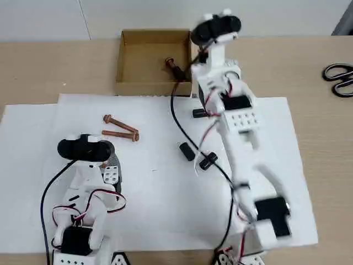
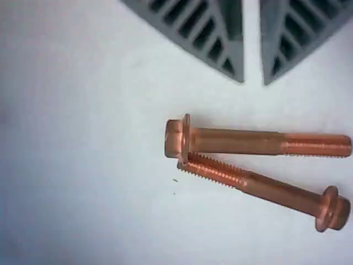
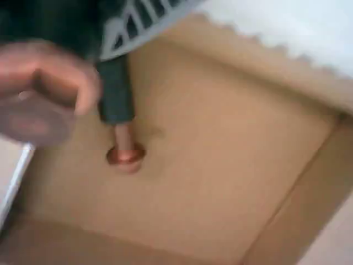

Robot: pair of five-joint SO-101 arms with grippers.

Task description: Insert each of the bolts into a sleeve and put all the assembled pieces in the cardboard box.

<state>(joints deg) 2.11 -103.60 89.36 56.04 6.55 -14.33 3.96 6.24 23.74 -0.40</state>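
Note:
Two copper bolts (image 1: 120, 128) lie side by side on the white paper, and they also appear as bolts (image 2: 259, 160) just in front of my left gripper (image 2: 252, 81). That gripper is shut with only a thin slit between its grey fingers and holds nothing. My right gripper (image 1: 185, 70) hangs over the right side of the cardboard box (image 1: 132, 58). It is shut on a black sleeve (image 3: 116, 94) with a bolt head (image 3: 126, 155) sticking out, well above the box floor (image 3: 220, 165). Three loose black sleeves (image 1: 187, 150) lie on the paper.
Black scissors (image 1: 339, 77) lie at the table's far right edge. The right arm's cable (image 1: 176, 118) trails across the paper between the box and the sleeves. A blurred copper shape (image 3: 38, 94) sits close to the right wrist camera.

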